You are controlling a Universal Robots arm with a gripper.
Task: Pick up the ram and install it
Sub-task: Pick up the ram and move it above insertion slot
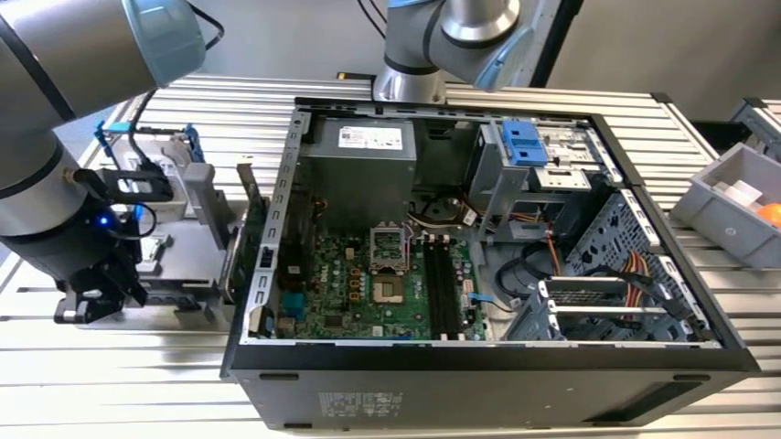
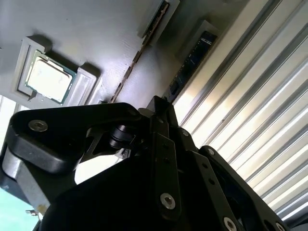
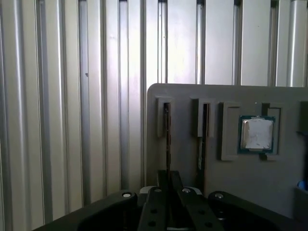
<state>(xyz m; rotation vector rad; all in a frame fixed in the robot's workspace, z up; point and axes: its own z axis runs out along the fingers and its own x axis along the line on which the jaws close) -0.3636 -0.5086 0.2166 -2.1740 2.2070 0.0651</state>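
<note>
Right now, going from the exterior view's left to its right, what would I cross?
Robot arm → grey parts holder → computer case wall → motherboard → memory slots → drive cage → grey bin.

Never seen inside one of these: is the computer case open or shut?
Open. In the exterior view the case has no cover on its upward side, so the motherboard inside shows plainly.

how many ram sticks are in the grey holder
2. One ram stick stands in the slot in line with the end effector, the other in the next slot toward the processor chip. More may be hidden out of frame.
</note>
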